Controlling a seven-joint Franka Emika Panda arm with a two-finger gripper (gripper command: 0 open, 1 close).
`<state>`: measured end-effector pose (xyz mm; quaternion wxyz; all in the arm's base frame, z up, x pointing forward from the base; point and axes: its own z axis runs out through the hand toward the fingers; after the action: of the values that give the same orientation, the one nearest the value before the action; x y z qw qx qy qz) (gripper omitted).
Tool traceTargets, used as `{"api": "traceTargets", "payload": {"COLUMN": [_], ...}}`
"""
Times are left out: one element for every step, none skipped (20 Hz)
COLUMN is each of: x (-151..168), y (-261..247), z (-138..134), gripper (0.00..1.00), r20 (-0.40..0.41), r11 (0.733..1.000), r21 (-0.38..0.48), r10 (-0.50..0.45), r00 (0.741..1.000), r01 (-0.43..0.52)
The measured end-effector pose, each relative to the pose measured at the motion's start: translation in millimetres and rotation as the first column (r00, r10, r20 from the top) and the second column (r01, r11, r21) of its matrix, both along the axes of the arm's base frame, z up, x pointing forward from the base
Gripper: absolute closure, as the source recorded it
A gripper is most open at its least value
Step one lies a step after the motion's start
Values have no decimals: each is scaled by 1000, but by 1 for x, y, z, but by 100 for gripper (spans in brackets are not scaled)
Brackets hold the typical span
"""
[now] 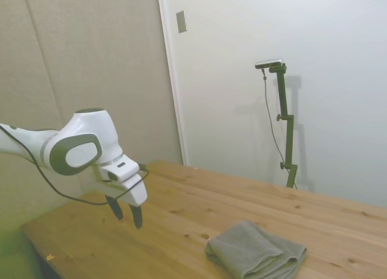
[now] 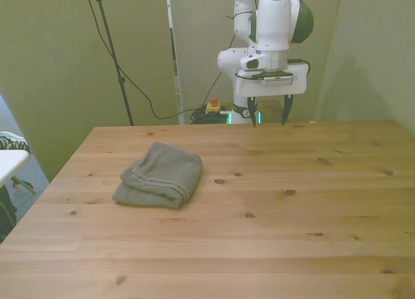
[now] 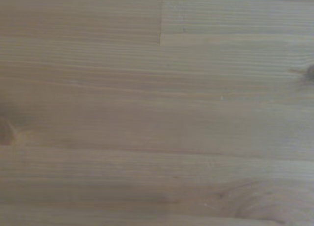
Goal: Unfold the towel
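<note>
The grey towel [image 2: 159, 176] lies folded in a thick bundle on the wooden counter [image 2: 292, 202], toward the front view's left, its layered edges showing along the near side. In the side view the towel [image 1: 256, 250] sits near the counter's [image 1: 181, 212] near edge. The gripper [image 2: 267, 112] hangs in the air above the counter's far edge, well apart from the towel, its dark fingers [image 2: 286, 109] spread wide and pointing down, holding nothing. From the side, the gripper [image 1: 126, 213] hovers clear of the wood. The wrist view shows only bare wooden planks [image 3: 157, 118] with a few knots.
</note>
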<state>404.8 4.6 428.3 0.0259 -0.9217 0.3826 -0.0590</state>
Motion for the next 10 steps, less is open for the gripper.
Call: {"api": "traceTargets", "payload": {"x": [0,1,3,6,12,18,24,30,35,38], "y": [0,-2,-5,-11,-20,-34,-53,-73,-93,-113], "z": [0,1,1,4,6,8,10,11,12,13], "gripper": [0,0,0,0,0,0,0,0,0,0], "r20": [1,1,6,15,22,24,25,25,25,25], "r11": [1000,1000,1000,999,998,996,993,989,983,976], "r21": [3,13,14,14,13,10,6,4,5,10], "r10": [-2,-10,-19,-37,-58,-86,-118,-150,-186,-219], "r00": [1000,1000,1000,999,998,996,993,988,982,975], "r01": [2,10,19,37,58,86,117,150,186,219]}}
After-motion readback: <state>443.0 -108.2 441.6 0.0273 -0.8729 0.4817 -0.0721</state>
